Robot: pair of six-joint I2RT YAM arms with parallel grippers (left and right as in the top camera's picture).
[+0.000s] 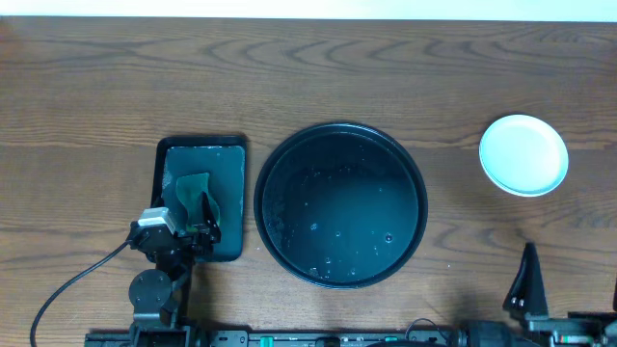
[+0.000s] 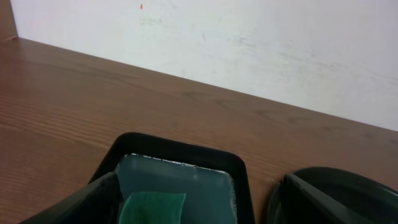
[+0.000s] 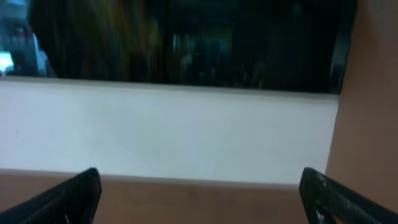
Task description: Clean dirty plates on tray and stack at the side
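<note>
The round black tray (image 1: 339, 135) sits mid-table, wet with droplets and holding no plates; its rim (image 2: 311, 180) shows at the right of the left wrist view. A white plate (image 1: 523, 154) lies on bare wood at the far right, with a pale edge under it. My left gripper (image 1: 204, 217) (image 2: 199, 214) hangs open over the near end of a small rectangular tray (image 1: 231, 154) (image 2: 180, 152). A green sponge (image 1: 191, 188) (image 2: 152, 208) lies below its fingers, not gripped. My right gripper (image 1: 528, 272) (image 3: 202, 196) stands open and empty at the near right edge, well short of the plate.
The small rectangular tray holds shallow water around the sponge. A black cable (image 1: 77, 280) loops from the left arm over the near left of the table. A white wall (image 2: 249, 43) runs behind the far table edge.
</note>
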